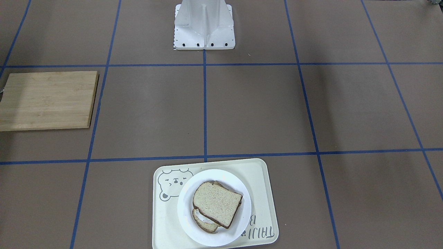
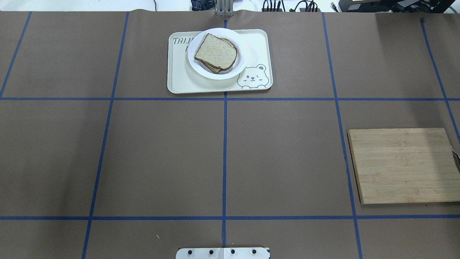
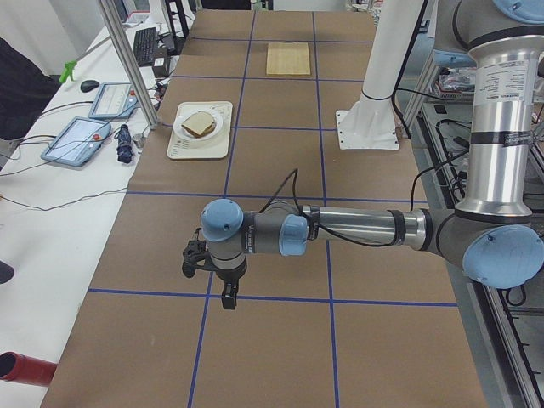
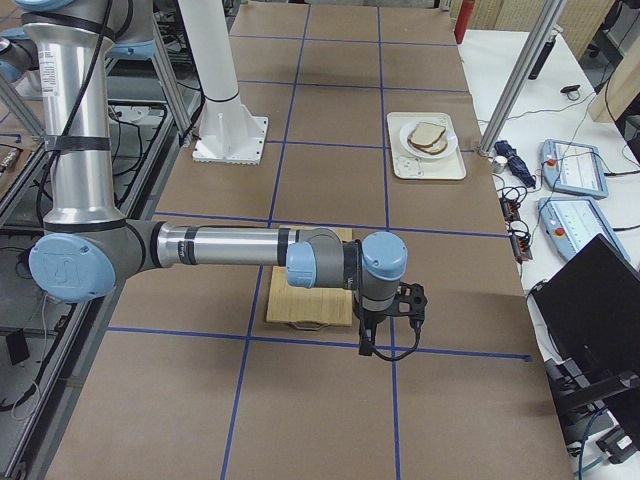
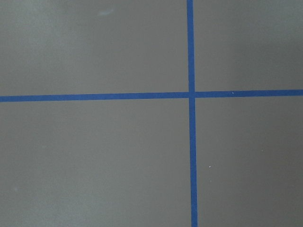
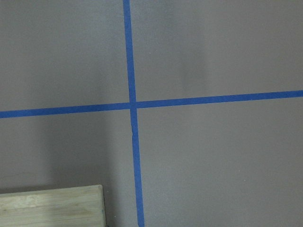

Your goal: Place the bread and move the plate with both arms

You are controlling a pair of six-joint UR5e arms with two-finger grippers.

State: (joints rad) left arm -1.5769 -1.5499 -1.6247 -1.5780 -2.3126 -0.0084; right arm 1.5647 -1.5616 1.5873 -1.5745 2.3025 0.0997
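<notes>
The plain bread slice (image 1: pixel 217 204) lies on top of another slice with white showing under it, on the round white plate (image 1: pixel 185 207). The plate sits on the cream bear-print tray (image 1: pixel 263 193) at the table's far middle. The overhead view shows the bread (image 2: pixel 215 52) and the plate (image 2: pixel 242 50) too. My left gripper (image 3: pixel 228 297) shows only in the left side view, hanging over bare table far from the plate. My right gripper (image 4: pixel 366 345) shows only in the right side view, beside the wooden board. I cannot tell whether either is open or shut.
A wooden cutting board (image 2: pixel 402 165) lies on my right side of the table with nothing on it. The white base block (image 1: pixel 204 27) stands at the near middle. Blue tape lines cross the brown table cover. Both wrist views show only the cover and tape, plus a board corner (image 6: pixel 52 205) in the right one.
</notes>
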